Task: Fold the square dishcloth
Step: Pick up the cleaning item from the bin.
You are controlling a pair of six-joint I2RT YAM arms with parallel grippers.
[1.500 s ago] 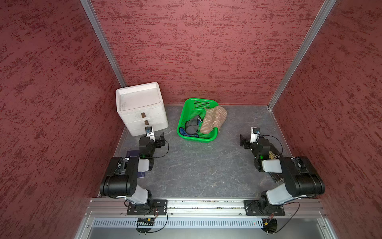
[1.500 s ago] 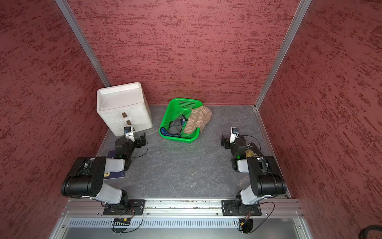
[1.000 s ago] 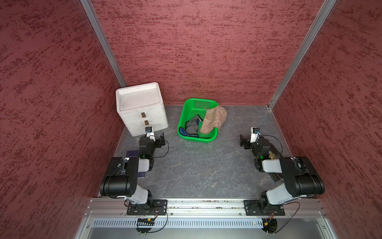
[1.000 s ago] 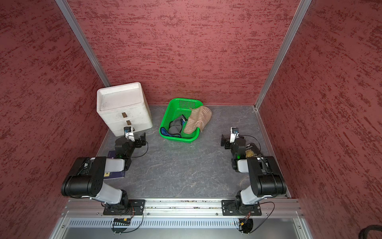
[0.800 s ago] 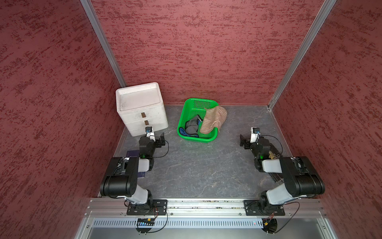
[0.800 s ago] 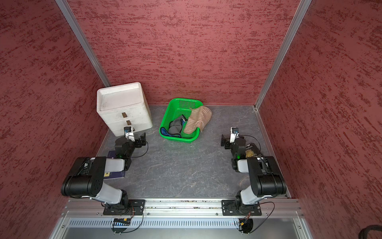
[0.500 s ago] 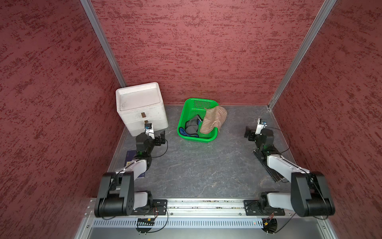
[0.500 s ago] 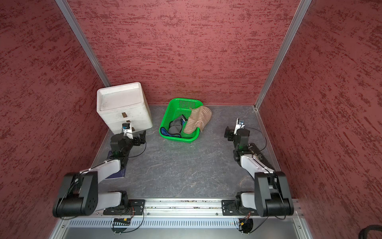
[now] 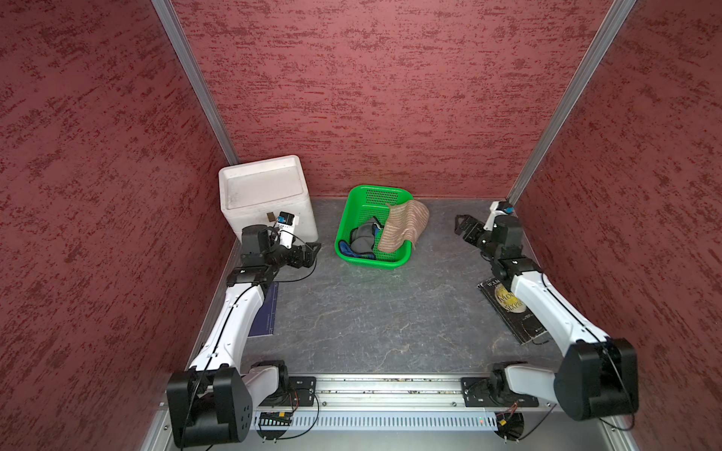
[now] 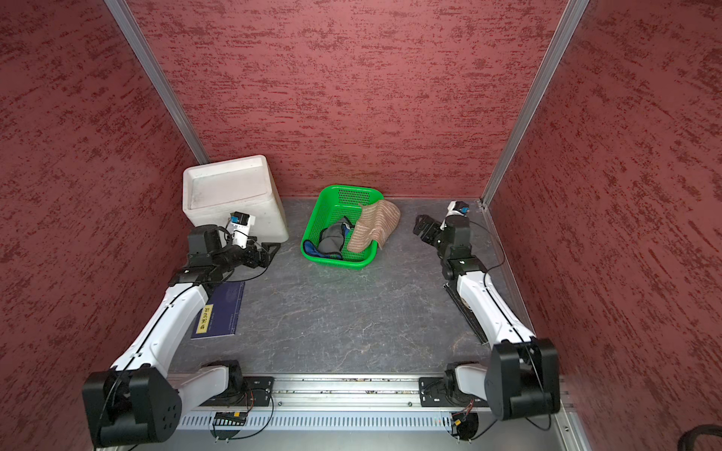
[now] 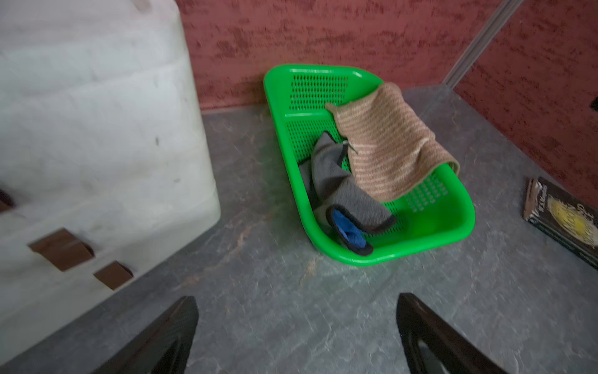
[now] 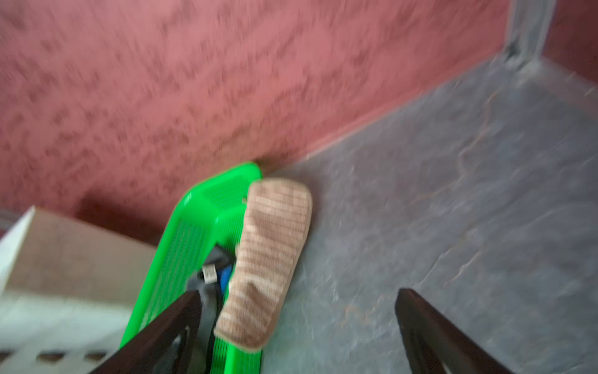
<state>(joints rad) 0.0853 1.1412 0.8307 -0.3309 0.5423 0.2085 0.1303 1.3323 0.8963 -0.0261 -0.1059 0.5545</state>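
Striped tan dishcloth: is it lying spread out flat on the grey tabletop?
No, the striped tan dishcloth is draped over the rim of the green plastic basket, partly inside it.

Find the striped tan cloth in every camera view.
In a top view: striped cloth draped over the green basket, by the back wall.
In a top view: striped cloth, same place.
Left wrist: draped over the basket's rim.
Right wrist: blurred, over the basket's side.
Shared landmark: the green basket.

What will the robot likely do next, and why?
Probably the right gripper reaches for the striped cloth draped over the basket rim: it hangs on that side, and both it and the left gripper are open and empty.
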